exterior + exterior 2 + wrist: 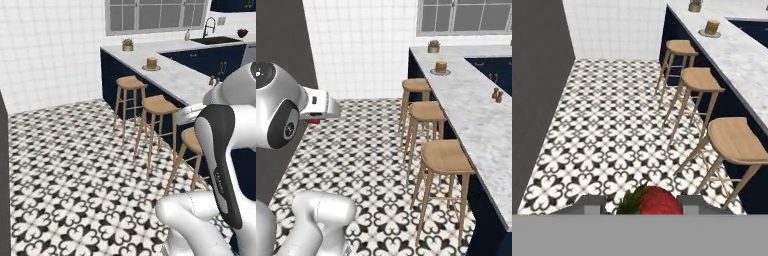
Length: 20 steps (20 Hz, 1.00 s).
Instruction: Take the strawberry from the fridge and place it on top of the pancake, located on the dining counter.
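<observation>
The strawberry [657, 202] sits between my two finger tips, red with a tuft of green leaves on its left side; my gripper [641, 204] is drawn in narrow around it and holds it above the patterned black-and-white floor tiles [612, 135]. In the right base view my hand juts out from the arm, and a sliver of red shows under it, well away from the counter.

The pancake [712, 27] waits far ahead on its small grey plate [704, 34], standing on the marble dining counter [747, 60], well apart from the berry. Just beyond it on the same counter is a small tan pot with a plant [695, 6]. Three round wooden stools [698, 80] line the navy front of the counter, between me and the pancake.

In the left base view a sink with a dark tap [210, 26] lies farther back on the rear worktop, under a window [155, 15]. White wall tiles [50, 50] close off the far end of the room. A dark grey panel [537, 100] rises on the left of the hand view.
</observation>
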{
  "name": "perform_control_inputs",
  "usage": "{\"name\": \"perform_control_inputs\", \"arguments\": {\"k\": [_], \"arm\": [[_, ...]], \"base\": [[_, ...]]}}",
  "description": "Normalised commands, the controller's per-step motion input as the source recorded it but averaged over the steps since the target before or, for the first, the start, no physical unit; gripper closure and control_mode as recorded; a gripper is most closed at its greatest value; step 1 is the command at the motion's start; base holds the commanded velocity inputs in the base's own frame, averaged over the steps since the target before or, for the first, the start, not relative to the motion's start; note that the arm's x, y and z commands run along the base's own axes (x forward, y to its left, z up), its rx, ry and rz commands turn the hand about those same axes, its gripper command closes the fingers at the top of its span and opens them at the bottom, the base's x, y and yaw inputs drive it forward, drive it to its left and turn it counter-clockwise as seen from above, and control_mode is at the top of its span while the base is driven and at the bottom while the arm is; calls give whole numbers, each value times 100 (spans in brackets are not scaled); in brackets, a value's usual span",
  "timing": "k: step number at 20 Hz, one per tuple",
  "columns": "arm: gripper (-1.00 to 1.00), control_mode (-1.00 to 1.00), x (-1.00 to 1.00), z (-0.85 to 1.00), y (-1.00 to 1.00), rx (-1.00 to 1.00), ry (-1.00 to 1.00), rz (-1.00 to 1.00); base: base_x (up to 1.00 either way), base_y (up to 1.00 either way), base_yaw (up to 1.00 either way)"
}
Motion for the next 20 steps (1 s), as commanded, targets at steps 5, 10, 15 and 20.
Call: {"name": "perform_control_inputs", "arguments": {"k": [5,10,15,20], "arm": [[100,100,0,0,0,0,0,0],[100,100,0,0,0,0,0,0],[100,100,0,0,0,0,0,0],[100,100,0,0,0,0,0,0]], "base": [[100,100,-39],[100,100,-46],[100,100,-45],[100,100,-45]]}}
